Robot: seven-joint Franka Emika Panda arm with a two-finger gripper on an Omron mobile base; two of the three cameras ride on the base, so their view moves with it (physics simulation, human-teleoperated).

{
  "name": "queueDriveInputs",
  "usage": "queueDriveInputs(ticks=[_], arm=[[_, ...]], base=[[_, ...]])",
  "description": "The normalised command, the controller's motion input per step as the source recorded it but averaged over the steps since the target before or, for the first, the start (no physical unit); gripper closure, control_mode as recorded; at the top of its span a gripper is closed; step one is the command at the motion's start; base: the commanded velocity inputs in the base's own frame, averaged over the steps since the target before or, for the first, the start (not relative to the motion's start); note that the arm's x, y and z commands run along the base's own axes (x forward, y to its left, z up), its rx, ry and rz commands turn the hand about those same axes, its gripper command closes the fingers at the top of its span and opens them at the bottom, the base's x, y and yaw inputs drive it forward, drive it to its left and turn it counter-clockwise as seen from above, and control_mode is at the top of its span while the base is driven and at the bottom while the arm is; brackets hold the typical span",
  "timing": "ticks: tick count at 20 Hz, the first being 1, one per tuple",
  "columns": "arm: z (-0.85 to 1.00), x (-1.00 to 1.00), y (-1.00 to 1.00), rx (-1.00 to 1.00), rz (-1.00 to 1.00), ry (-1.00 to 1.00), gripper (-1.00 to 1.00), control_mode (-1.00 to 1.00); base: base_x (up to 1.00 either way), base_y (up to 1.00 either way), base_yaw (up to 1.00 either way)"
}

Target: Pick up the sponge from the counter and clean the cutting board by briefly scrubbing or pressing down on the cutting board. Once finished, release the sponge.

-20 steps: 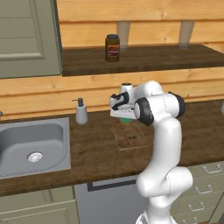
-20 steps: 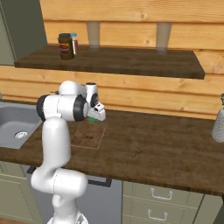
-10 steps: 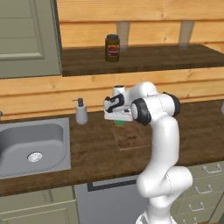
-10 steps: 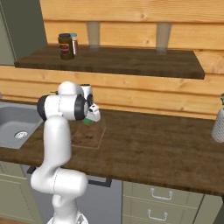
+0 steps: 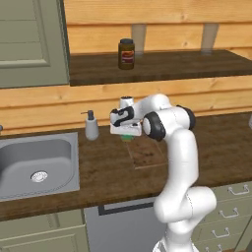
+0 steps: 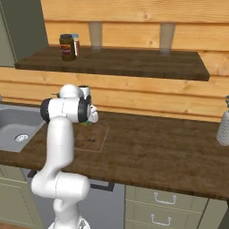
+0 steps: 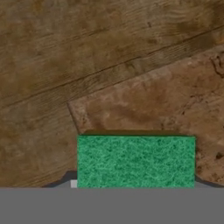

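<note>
My gripper (image 5: 126, 134) is shut on the green sponge (image 5: 128, 138), which hangs just under the hand. It hovers over the far left corner of the reddish-brown cutting board (image 5: 150, 155) lying on the dark wood counter (image 5: 108, 170). From the right base, the sponge (image 6: 87, 124) peeks out below the gripper (image 6: 88, 121) at the far edge of the board (image 6: 91, 138). In the hand view the sponge (image 7: 135, 161) covers the fingertips, with the cutting board (image 7: 153, 100) corner and the counter (image 7: 52, 52) beneath.
A steel sink (image 5: 34, 167) is set into the counter at the left, with a soap dispenser (image 5: 91, 127) just to the right of it. A dark jar (image 5: 126, 53) stands on the shelf above. A grey bottle (image 6: 223, 127) stands far right on the counter.
The arm has swung left with the sponge in its grip, from over the board's middle back toward its far left corner.
</note>
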Motion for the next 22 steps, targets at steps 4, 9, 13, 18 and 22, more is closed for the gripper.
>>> queueDriveInputs(ticks=[4, 9, 13, 18, 22], arm=[[-0.34, -0.66, -0.37, -0.01, 0.12, 0.01, 1.0, -1.0], [0.0, -0.99, -0.28, 0.01, 0.11, -0.05, 1.0, -1.0], [-0.54, -0.73, -0.03, 0.0, 0.08, -0.05, 1.0, -1.0], [-0.83, -0.42, -0.02, -0.03, 0.07, -0.09, 1.0, -1.0], [0.05, -0.21, -0.7, 0.05, 0.01, -0.15, 1.0, -1.0]], base=[[0.0, 0.0, 0.0], [0.0, 0.0, 0.0], [0.0, 0.0, 0.0], [0.0, 0.0, 0.0], [0.0, 0.0, 0.0]])
